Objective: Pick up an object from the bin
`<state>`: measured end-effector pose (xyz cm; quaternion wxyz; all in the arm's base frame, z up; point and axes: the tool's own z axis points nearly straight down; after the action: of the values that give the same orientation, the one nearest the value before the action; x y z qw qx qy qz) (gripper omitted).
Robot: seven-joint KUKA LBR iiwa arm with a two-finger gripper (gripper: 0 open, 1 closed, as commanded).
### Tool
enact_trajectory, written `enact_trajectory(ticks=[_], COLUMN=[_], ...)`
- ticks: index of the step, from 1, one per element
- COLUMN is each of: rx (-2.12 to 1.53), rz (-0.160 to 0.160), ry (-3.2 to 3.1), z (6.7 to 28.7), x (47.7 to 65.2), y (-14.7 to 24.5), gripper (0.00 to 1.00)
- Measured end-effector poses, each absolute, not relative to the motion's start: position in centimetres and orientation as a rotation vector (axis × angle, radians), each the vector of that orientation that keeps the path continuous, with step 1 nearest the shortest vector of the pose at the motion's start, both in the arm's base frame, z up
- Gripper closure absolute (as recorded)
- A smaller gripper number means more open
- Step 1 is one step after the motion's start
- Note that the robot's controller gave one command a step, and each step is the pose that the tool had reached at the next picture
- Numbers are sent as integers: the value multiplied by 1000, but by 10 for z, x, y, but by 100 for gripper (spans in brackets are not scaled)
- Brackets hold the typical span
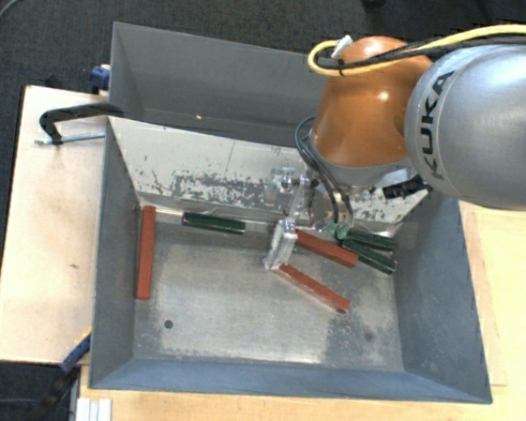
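Silver arm from the right, orange-covered wrist pointed downward, yellow cable looped above.

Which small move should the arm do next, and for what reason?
Probably a short shift toward the view's right and front, over the middle of the lower red stick. The gripper now stands just at that stick's left end, with another red stick close behind it; an end would likely give a poor hold.

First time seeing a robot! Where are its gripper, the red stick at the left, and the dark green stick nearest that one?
gripper (277, 256), camera view, on its lower tip.
red stick at the left (146, 253), camera view, middle of its length.
dark green stick (214, 223), camera view, middle of its length.
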<state>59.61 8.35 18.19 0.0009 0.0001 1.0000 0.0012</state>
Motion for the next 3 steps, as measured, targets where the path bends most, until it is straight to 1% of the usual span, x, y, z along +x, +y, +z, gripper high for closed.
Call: enact_trajectory(ticks=[1,2,3], rx=[122,31,30], rz=[-2,0,2], ry=[3146,3147,3141], z=[116,68,71], x=[573,561,563], y=[22,5,7], gripper=[0,0,100])
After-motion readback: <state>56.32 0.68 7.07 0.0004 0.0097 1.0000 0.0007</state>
